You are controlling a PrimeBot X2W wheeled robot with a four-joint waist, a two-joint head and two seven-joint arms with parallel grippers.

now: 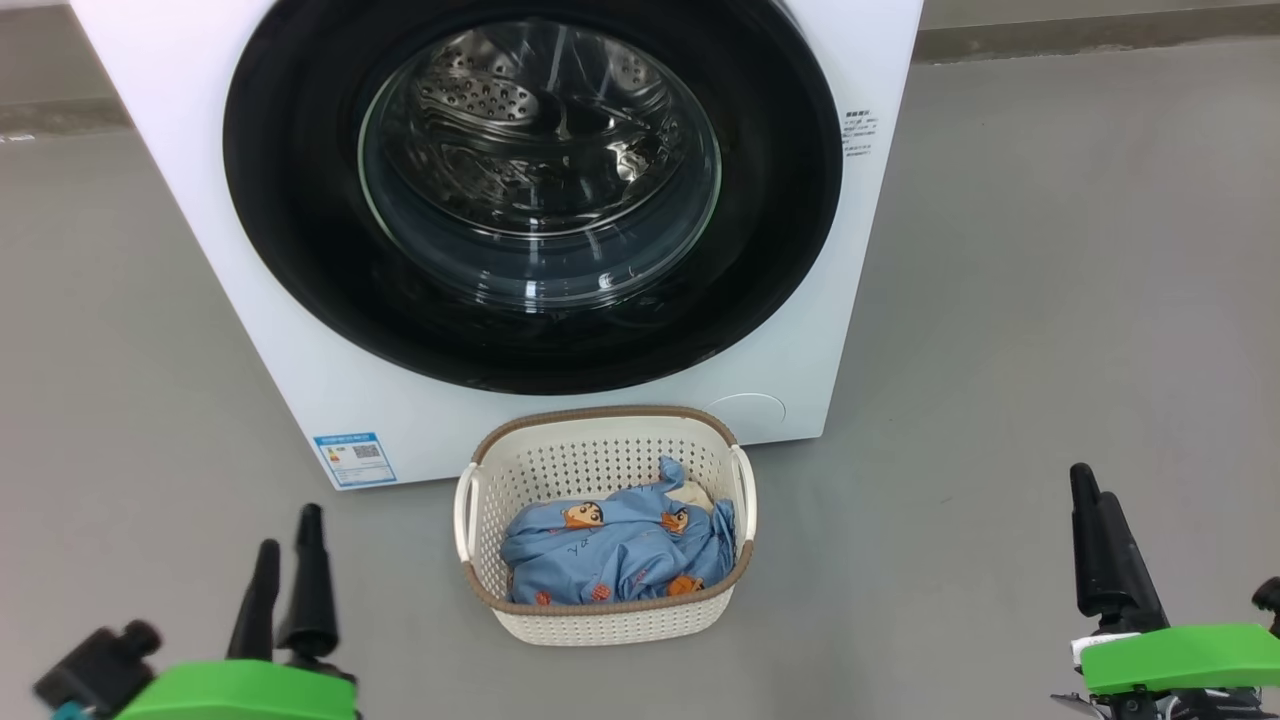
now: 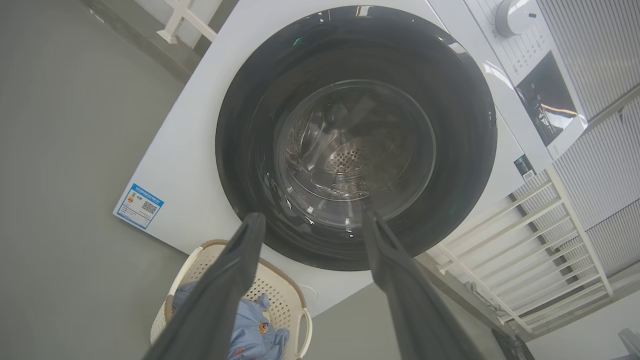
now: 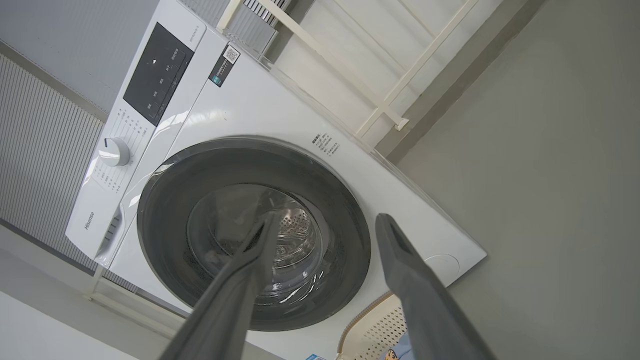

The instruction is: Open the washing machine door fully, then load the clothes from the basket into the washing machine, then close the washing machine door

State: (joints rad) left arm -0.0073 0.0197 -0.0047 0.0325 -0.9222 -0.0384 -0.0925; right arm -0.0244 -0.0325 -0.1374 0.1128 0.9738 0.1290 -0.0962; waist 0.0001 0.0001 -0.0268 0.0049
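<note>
- Nothing's done yet tbh: the door looks shut flat against the washer, top centre of the head view.
- Clothes, blue with cartoon faces, sit bunched in the basket on the floor, just below the door.
- Left tool at lower left and right tool at lower right, both spread, holding nothing.
- To do: open, load, close.

- Head view: high and close, facing steeply down at the washing machine door, with the basket at 6 o'clock.
- Left wrist view: low, looking up, rolled; basket at 7 o'clock.
- Right wrist view: low, rolled oppositely; basket at 5 o'clock.
- All three share both.
</note>
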